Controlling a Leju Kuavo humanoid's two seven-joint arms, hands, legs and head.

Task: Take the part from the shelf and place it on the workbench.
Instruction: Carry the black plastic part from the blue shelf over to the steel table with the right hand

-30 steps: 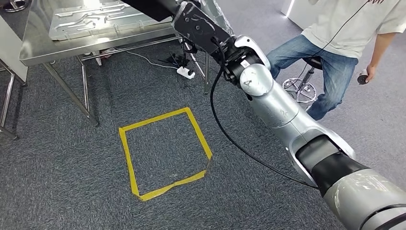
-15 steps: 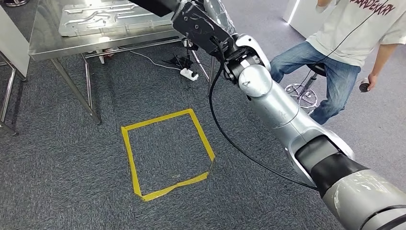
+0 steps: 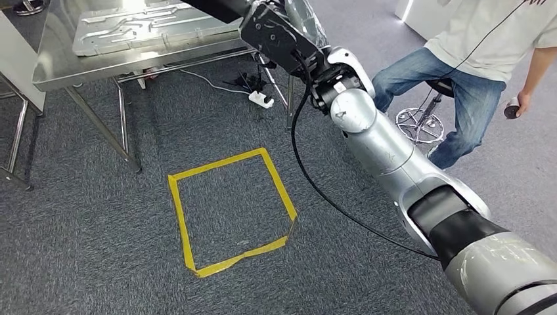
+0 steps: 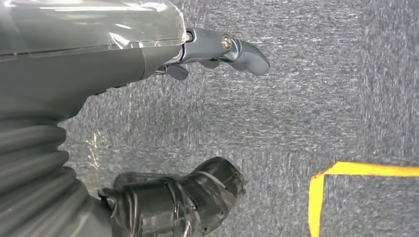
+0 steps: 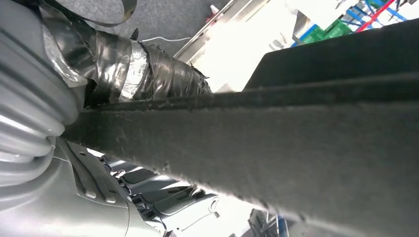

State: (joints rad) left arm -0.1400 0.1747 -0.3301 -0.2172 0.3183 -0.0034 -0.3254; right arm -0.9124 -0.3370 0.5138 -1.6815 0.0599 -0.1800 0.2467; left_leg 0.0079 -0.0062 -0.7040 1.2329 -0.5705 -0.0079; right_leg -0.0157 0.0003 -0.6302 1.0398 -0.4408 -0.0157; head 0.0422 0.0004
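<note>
1. Grey carpet floor [image 3: 98,249] takes up most of the head view, w/ a yellow tape square [image 3: 230,210] marked on it near centre.
2. Shiny steel table [image 3: 59,62] stands far left, carrying a pressed silver metal panel [image 3: 151,26]. Judged to be the workbench where the part goes.
3. Right silver arm [image 3: 387,157] reaches from near right up toward far centre, a black cable looping beside it.
4. Person in white shirt + jeans [image 3: 460,72] sits on a stool far right, small dark device in one hand.
5. The part: long dark flat slab w/ a rough, felt-like edge [image 5: 276,143]. In right wrist view it crosses the pic, clamped between the right hand's [image 5: 123,74] taped thumb and its grey fingers below. In head view its dark end [image 3: 220,8] pokes out at the top edge, above the table's right end, not yet set down.
6. Left hand [image 4: 163,148] hangs over the carpet near a corner of the tape; thumb + fingers apart, nothing in it.
7. Step, as I judge it: carry phase, part already off the shelf, approach to the table.
8. Next calls for: get the slab fully over bare table top, keep it level, lower till it rests, only then loosen the right hand. Watch for a clash w/ the metal panel.
</note>
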